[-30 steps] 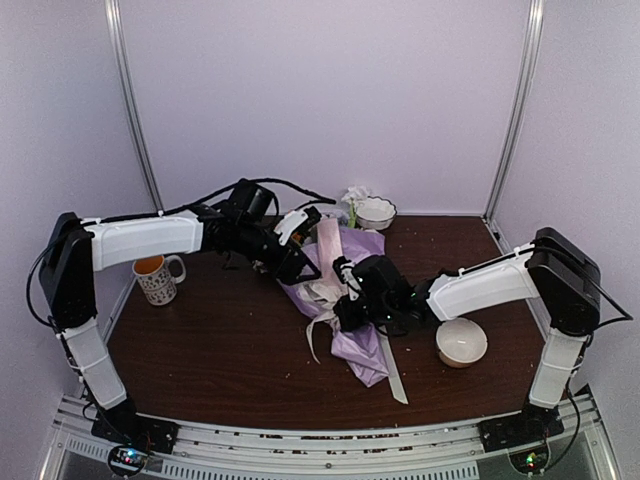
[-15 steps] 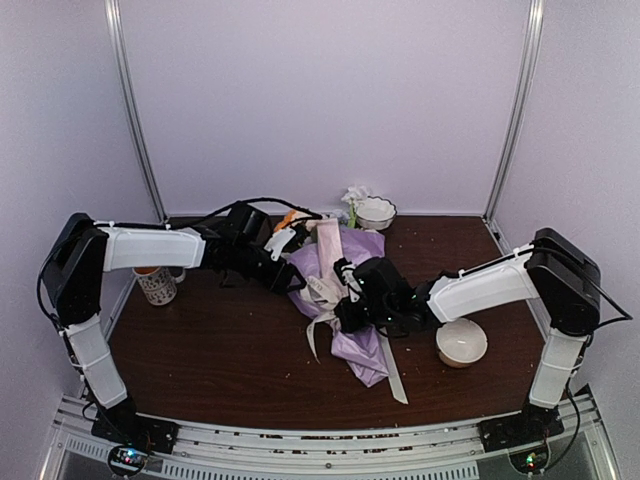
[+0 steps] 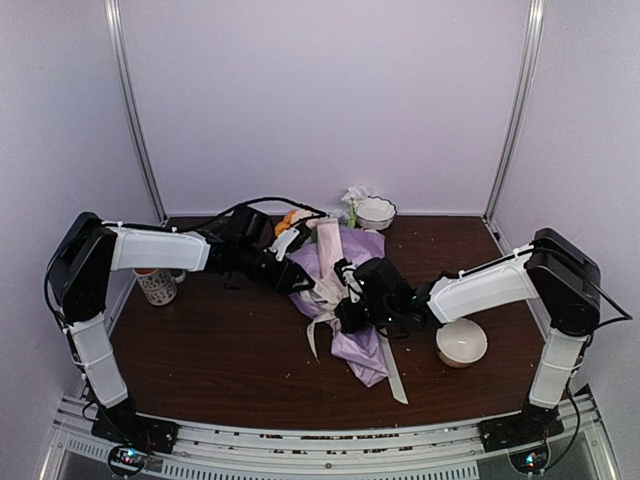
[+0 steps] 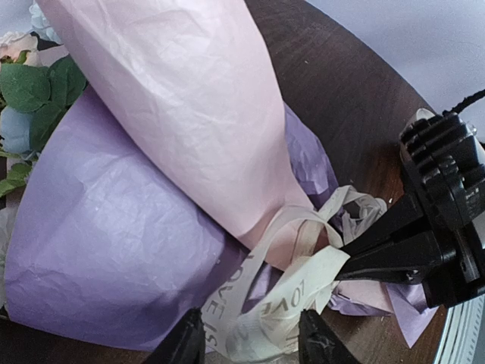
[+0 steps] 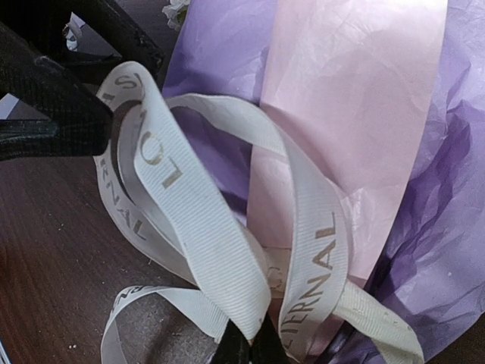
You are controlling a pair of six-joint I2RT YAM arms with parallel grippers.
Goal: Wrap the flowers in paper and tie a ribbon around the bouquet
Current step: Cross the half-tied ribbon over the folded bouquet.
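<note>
While the wrapping part looks pretty much done to me, the tie is where things stand right now. The paper [image 4: 114,250] is rolled into a cone around the flowers [image 4: 30,83], purple outside with the pink side folded over as a stripe, and some leaves and a pale bloom peek out of the wide end. That bouquet [image 3: 362,350] lies on the table [image 3: 200,350] about in the middle, between the two arms, narrow end toward the near edge. The ribbon [image 5: 220,250] sits at the narrow part of the cone, bunched into a couple of floppy loops, with a loose tail running off toward the near edge. I honestly can't see whether it goes all the way around the paper, or if there's a real knot in there. From the wrist views it looks like loose loops, nothing cinched. Right gripper [image 5: 246,350] is clamped tight on a strand of ribbon, just beside the cone. Left gripper [image 4: 251,345] has its fingers roughly half apart with a wad of ribbon loop between them, and I can't tell if it's actually pinching or just straddling. So my read: flowers wrapped, ribbon in place, knot not yet pulled snug. What's left is tightening it without dragging that thin paper open.
</note>
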